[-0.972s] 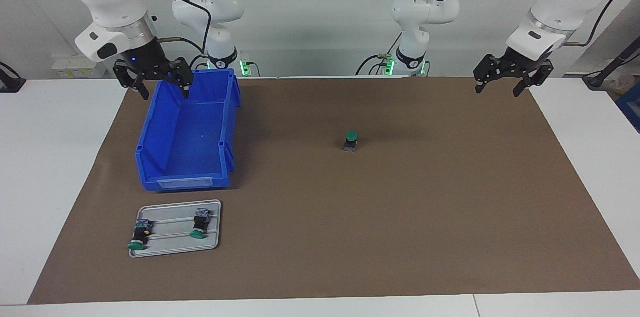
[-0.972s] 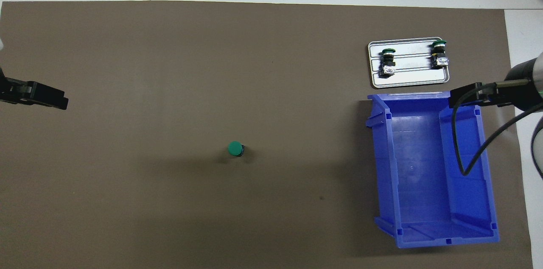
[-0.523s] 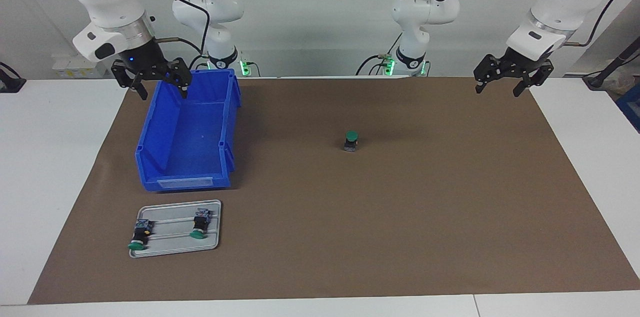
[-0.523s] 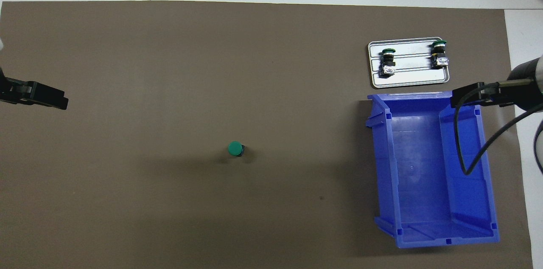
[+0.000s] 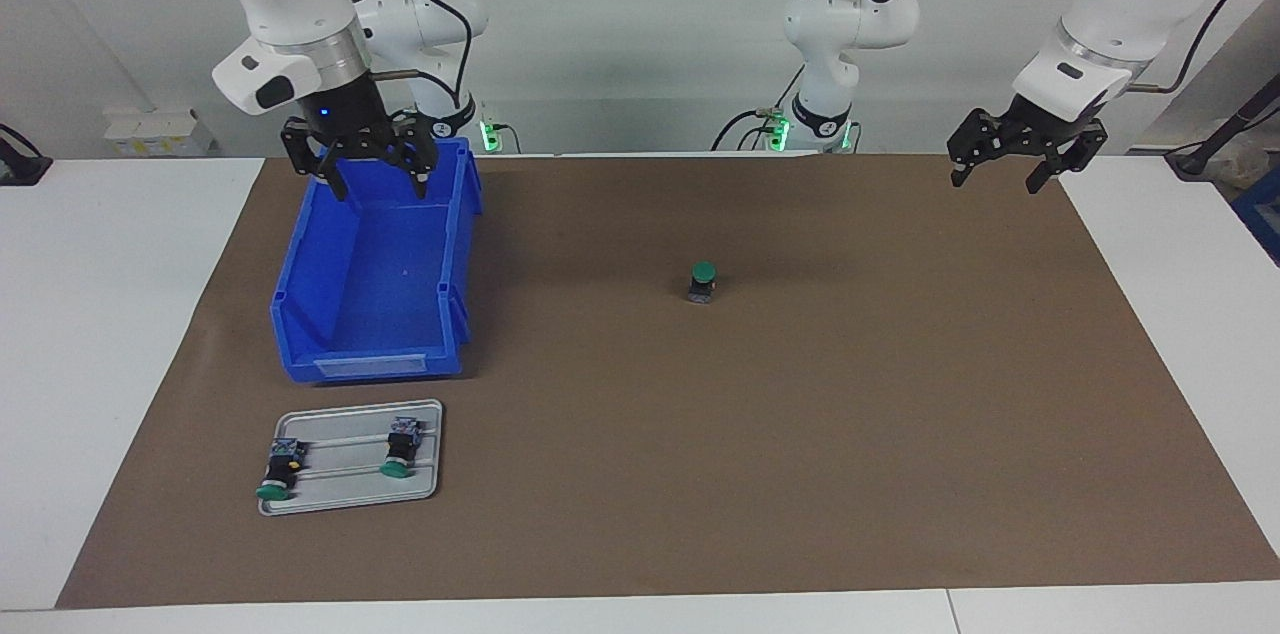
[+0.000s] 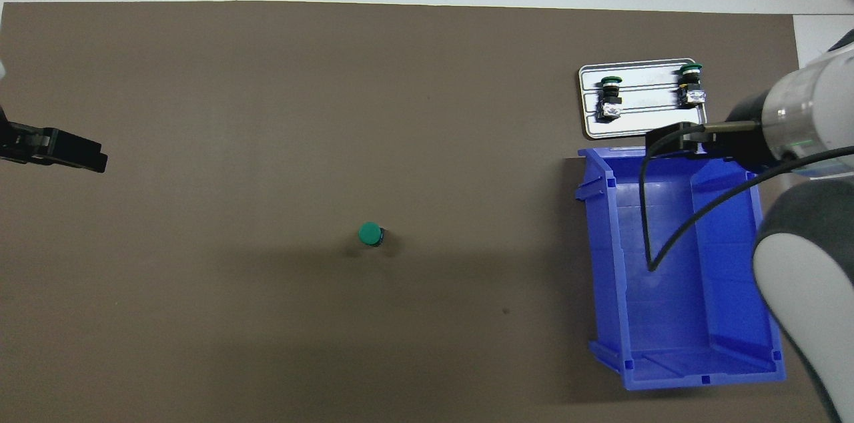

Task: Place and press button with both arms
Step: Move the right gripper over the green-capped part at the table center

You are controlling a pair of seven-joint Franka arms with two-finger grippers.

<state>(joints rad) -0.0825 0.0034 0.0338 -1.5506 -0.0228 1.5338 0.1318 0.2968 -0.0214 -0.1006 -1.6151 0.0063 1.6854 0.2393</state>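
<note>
While the button [image 5: 703,280] stands upright with its green cap up on the brown mat [image 5: 800,434], near mid-table, I see nothing touching or crowding it. Toward the right arm's end sits the blue bin [image 5: 372,270], and farther from the robots than it the grey tray [image 5: 350,457] carries two more buttons [image 5: 280,467] lying on their sides. My right gripper [image 5: 376,186] hangs over the bin, fingers apart, holding nothing. My left gripper [image 5: 1000,179] waits over the mat's edge, fingers spread, holding nothing.
</note>
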